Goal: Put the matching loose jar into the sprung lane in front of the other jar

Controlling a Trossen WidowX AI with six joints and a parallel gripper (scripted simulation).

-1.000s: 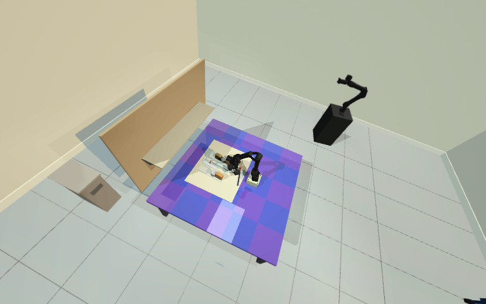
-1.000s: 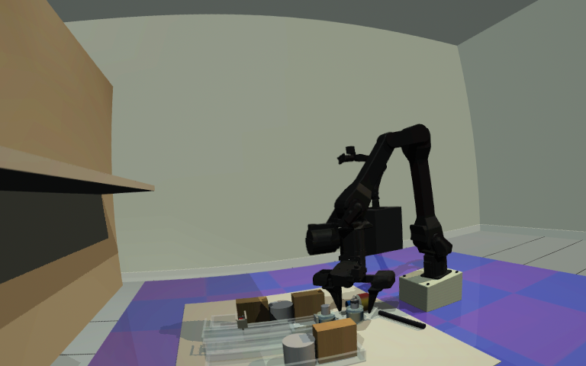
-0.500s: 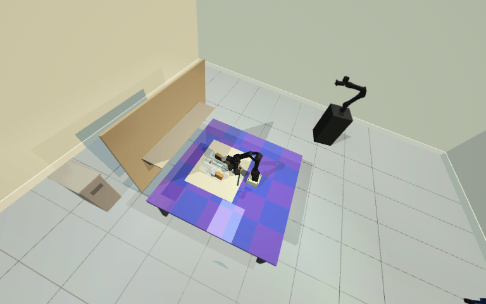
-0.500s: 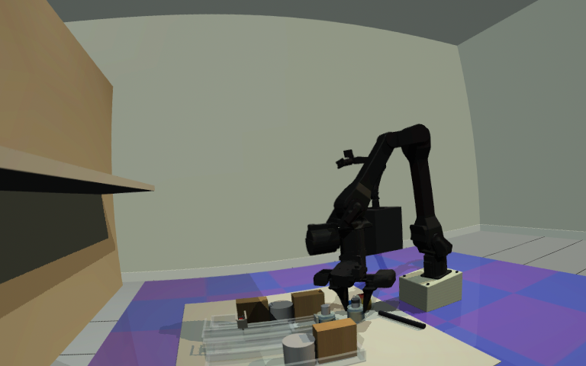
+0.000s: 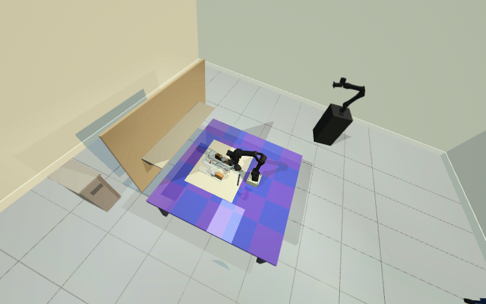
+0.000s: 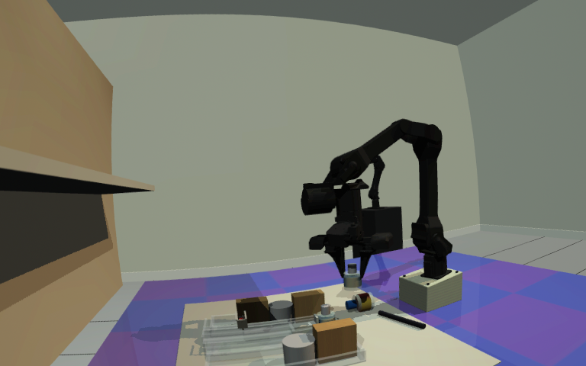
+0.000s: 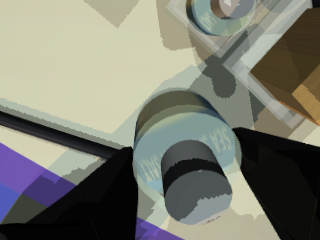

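Observation:
My gripper [image 6: 352, 276] [image 7: 183, 147] is shut on a pale blue jar [image 6: 352, 283] [image 7: 200, 129] with a narrow grey cap. The jar is upright, held above the cream mat. Its label is partly readable in the wrist view. A like jar [image 6: 325, 317] [image 7: 212, 22] with a pale blue body and grey cap stands at the front end of the clear lane unit [image 6: 212, 345] [image 7: 242, 75], left of the held jar in the exterior view. The pusher plate cannot be made out clearly. The held jar is outside the lane.
A red and yellow jar [image 6: 364, 302] with a blue cap lies on its side below my gripper. A black rod [image 6: 401, 319] [image 7: 55, 134] lies on the mat [image 6: 432, 349]. Wooden blocks [image 6: 307, 304] [image 6: 341, 341] and grey cylinders [image 6: 298, 350] [image 6: 281, 310] stand beside the jar lane.

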